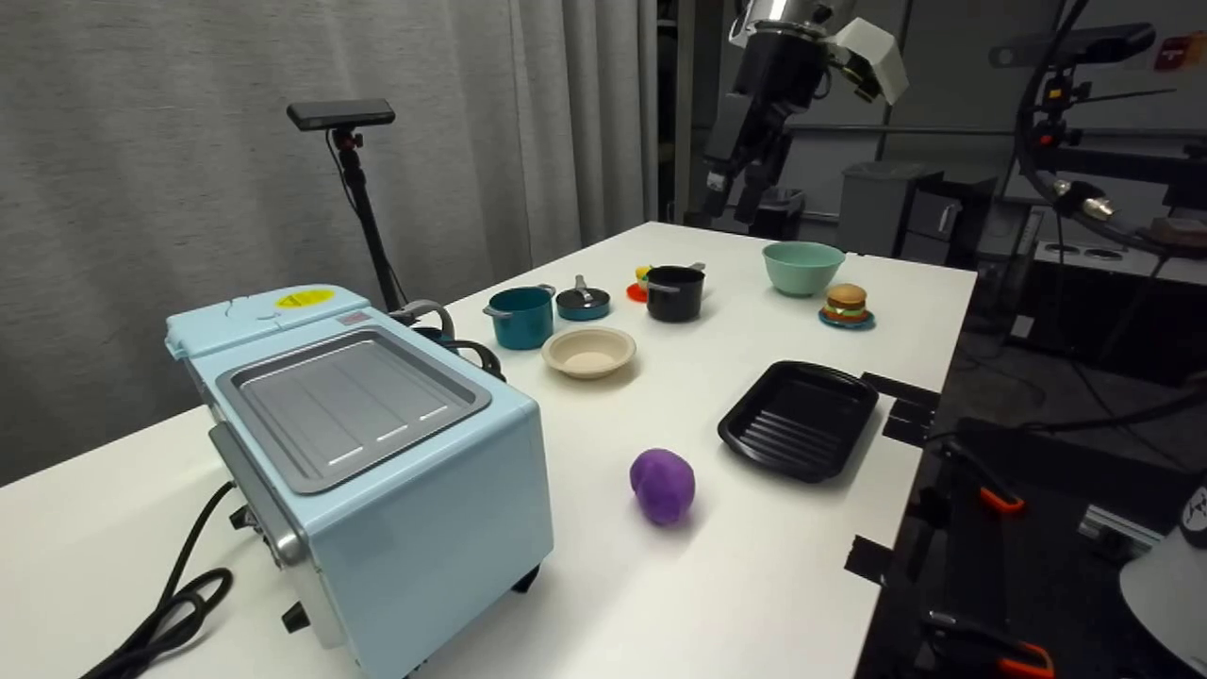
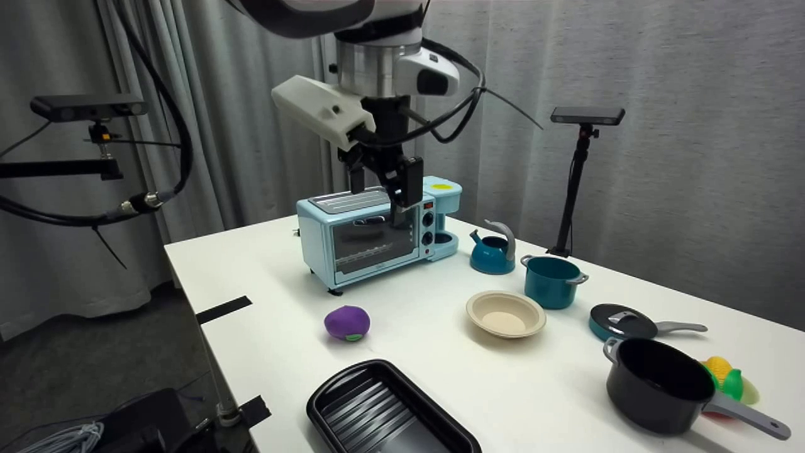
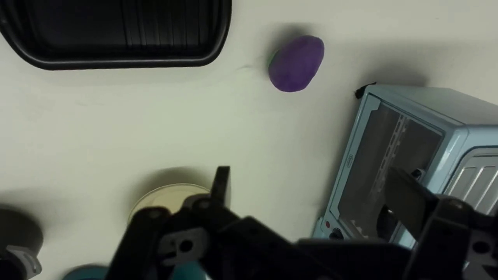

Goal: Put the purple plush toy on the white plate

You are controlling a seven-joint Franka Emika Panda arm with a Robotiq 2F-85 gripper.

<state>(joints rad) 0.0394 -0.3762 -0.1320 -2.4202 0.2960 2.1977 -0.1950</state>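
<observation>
The purple plush toy (image 1: 663, 486) lies on the white table, between the oven and the black tray. It also shows in an exterior view (image 2: 348, 323) and at the upper middle of the wrist view (image 3: 297, 64). The white plate (image 1: 589, 364) is a cream dish with nothing in it; it also shows in an exterior view (image 2: 505, 316). In the wrist view the plate (image 3: 169, 198) is partly hidden behind a finger. My gripper (image 3: 307, 173) is open and empty, high above the table, apart from toy and plate. Its spread fingers show in both exterior views (image 1: 734, 193) (image 2: 385, 189).
A light-blue toaster oven (image 2: 371, 239) stands beside the toy. A black tray (image 1: 801, 420) lies near the table edge. A teal pot (image 2: 551, 286), a blue kettle (image 2: 492, 255), a lidded pan (image 2: 622, 322) and a black pot (image 2: 657, 390) stand around the plate. A green bowl (image 1: 801, 269) is farther off.
</observation>
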